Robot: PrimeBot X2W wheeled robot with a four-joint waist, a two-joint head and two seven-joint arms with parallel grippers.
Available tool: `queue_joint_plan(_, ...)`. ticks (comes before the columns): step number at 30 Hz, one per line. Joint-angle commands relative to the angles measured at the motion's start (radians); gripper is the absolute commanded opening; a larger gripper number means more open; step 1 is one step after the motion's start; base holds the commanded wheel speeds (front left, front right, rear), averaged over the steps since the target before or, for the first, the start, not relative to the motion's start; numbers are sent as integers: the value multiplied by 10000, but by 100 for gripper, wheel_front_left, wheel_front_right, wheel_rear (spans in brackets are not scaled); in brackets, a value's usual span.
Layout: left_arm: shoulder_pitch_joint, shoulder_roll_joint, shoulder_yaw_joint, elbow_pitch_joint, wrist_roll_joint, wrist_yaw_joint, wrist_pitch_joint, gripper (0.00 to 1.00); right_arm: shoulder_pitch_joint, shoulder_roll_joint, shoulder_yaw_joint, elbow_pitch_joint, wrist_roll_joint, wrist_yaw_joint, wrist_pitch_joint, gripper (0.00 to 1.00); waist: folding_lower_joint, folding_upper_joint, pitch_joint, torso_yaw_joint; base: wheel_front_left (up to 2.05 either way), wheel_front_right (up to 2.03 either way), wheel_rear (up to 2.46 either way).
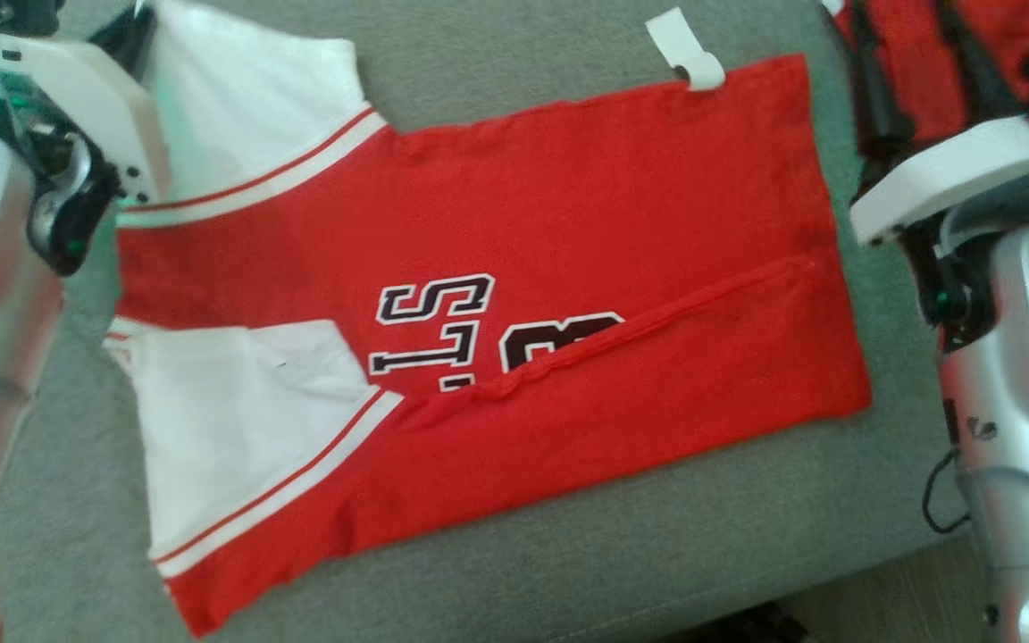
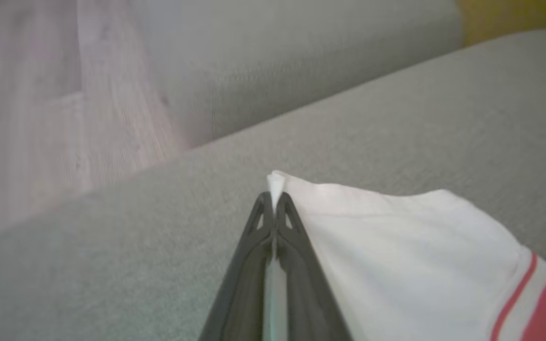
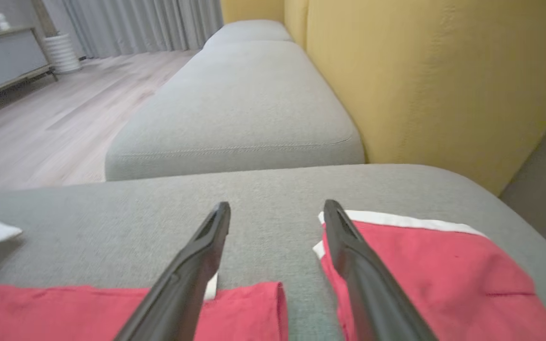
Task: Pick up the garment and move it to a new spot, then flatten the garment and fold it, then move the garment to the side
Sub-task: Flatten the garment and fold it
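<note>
The garment (image 1: 568, 268), a red jersey with white sleeves and dark lettering, lies spread on the grey sofa cushion (image 1: 497, 36), its lower edge folded up over the letters. My left gripper (image 2: 273, 196) is shut on the tip of the upper white sleeve (image 2: 396, 246), at the cushion's far left. My right gripper (image 3: 277, 206) hangs open just above the cushion. The garment's hem corner (image 3: 235, 308) lies under its left finger (image 3: 197, 265), with nothing between the fingers.
Another red cloth with white trim (image 3: 434, 274) lies beside the right finger; it also shows at the upper right (image 1: 925, 54). A white tag (image 1: 684, 49) sticks out at the garment's top edge. Behind are a yellow backrest (image 3: 443, 85), a second cushion (image 3: 244, 109) and wood floor (image 2: 40, 94).
</note>
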Motion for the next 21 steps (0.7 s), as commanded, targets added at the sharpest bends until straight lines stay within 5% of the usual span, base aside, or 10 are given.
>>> queue_joint_plan(1,-310,305,424,-387,139,82,-309,0,-206,-144,170,-247,82,-7,71,100,0,0,-178,233,0,0,0)
queue_joint_plan(10,393,-19,67,-2204,723,456,-1974,0,-255,-1092,410,1547,352,-7,1055,100,0,0,-677,1390,0,0,0)
queue_joint_plan(21,1662,219,-343,-4973,643,866,-1428,0,-972,-1833,720,4126,348,-7,1560,100,0,0,-624,2369,0,0,0)
